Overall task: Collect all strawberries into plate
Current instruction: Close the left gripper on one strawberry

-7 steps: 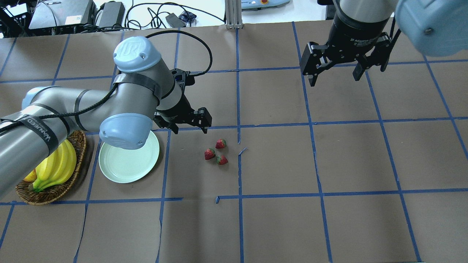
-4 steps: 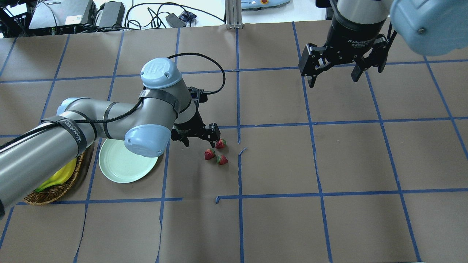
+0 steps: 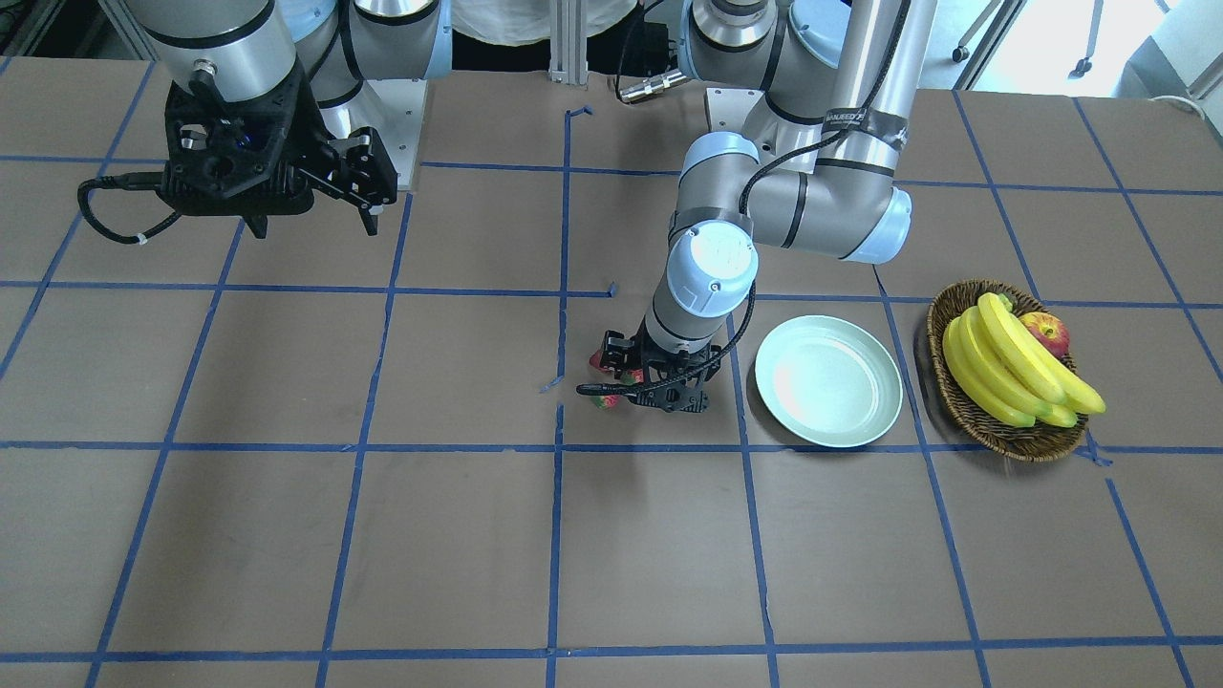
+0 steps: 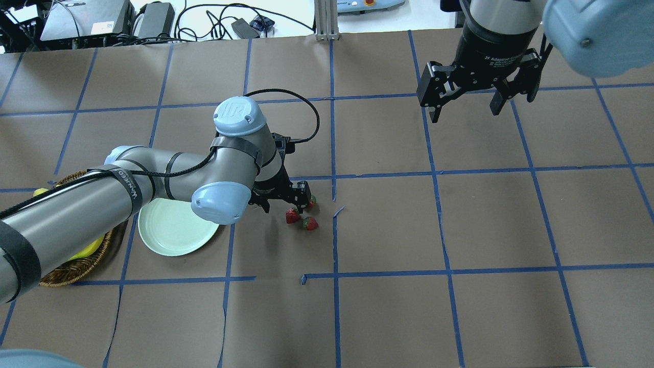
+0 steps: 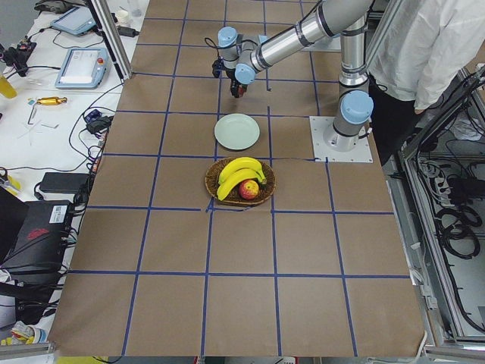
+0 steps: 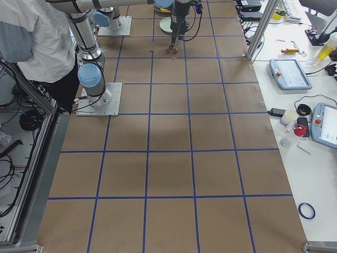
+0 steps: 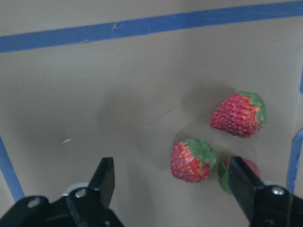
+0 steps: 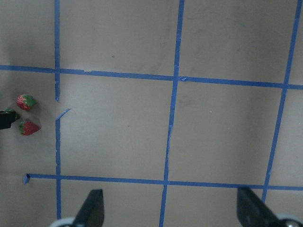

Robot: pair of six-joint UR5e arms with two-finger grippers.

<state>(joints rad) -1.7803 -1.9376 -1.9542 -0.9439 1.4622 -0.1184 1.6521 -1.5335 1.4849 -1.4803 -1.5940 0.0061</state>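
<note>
Three small red strawberries lie close together on the brown table: one (image 4: pixel 292 215), one (image 4: pixel 310 223), and one (image 4: pixel 312 202) partly hidden by my left gripper. In the left wrist view they show as (image 7: pixel 239 115), (image 7: pixel 192 160) and, half behind the right finger, (image 7: pixel 228 173). My left gripper (image 4: pixel 285 204) (image 7: pixel 173 189) is open and empty, low over the strawberries, jaws astride the middle one. The pale mint plate (image 4: pixel 173 232) (image 3: pixel 827 420) lies empty to the left of them. My right gripper (image 4: pixel 466 113) (image 3: pixel 313 227) is open and empty, high over the far right of the table.
A wicker basket (image 3: pixel 965 411) holding bananas (image 3: pixel 1013 368) and an apple (image 3: pixel 1047 333) stands beside the plate, away from the strawberries. My left arm overhangs the plate and the basket in the overhead view. Blue tape lines grid the table.
My left arm has moved mainly down, bringing the open gripper from higher above the strawberries to just over them. The right gripper has barely moved.
</note>
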